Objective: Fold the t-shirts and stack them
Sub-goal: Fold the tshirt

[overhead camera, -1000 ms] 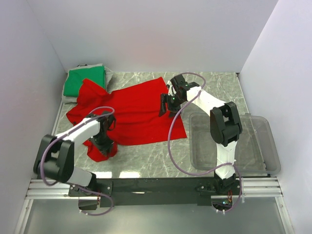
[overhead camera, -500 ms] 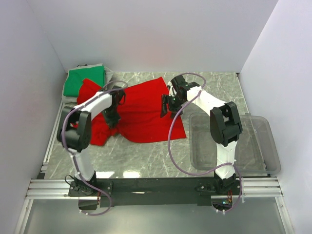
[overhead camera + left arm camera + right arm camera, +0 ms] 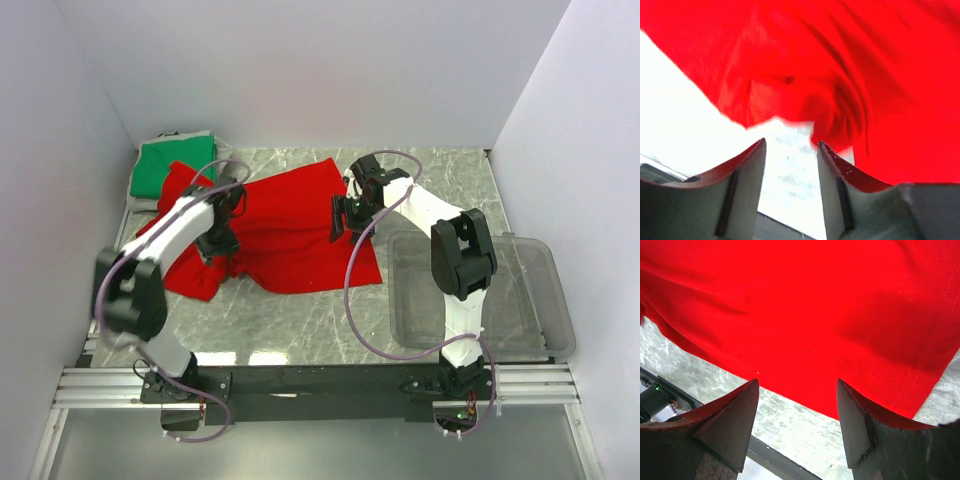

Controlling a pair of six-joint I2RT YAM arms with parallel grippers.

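The red t-shirt (image 3: 290, 230) lies spread and rumpled on the marble table, its left part folded over. It fills the left wrist view (image 3: 840, 65) and the right wrist view (image 3: 805, 305). The green t-shirt (image 3: 175, 165) lies folded in the back left corner, partly under the red one. My left gripper (image 3: 216, 243) hovers over the shirt's folded left part; its jaws are open and empty (image 3: 790, 150). My right gripper (image 3: 343, 218) hovers over the shirt's right side, open and empty (image 3: 797, 390).
A clear plastic bin (image 3: 480, 290) stands at the right, beside the right arm. White walls close in the table on three sides. Bare marble (image 3: 300, 320) shows in front of the red shirt.
My left gripper carried the shirt's front left part from the near left up over the shirt, let it go and now stands open. The right gripper has barely moved.
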